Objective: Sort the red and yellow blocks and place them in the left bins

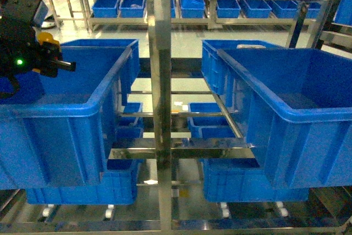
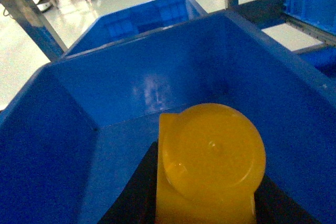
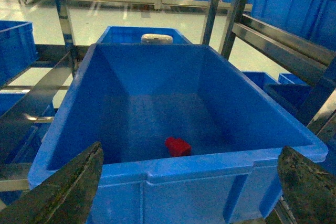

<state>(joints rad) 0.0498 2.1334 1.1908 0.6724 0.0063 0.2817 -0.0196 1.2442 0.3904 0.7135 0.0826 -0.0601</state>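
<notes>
My left gripper (image 1: 52, 56) hangs over the near left bin (image 1: 82, 104), at the head view's left edge. It is shut on the yellow block (image 2: 210, 161), whose round stud faces the left wrist camera above the bin's inside (image 2: 131, 82). Dark fingers (image 2: 136, 187) flank the block. The red block (image 3: 178, 146) lies on the floor of the right-hand blue bin (image 3: 184, 170); the bin's wall hides it in the head view. My right gripper (image 3: 189, 192) stands open in front of that bin's near rim, nothing between its fingers (image 3: 68, 187). It is outside the head view.
A steel rack post (image 1: 159, 81) and cross rails (image 1: 181, 149) stand between the left bin and the right bin (image 1: 286, 115). Another blue bin sits behind each, the right rear one holding a white object (image 3: 156, 38). More bins sit on lower and far shelves (image 1: 118, 6).
</notes>
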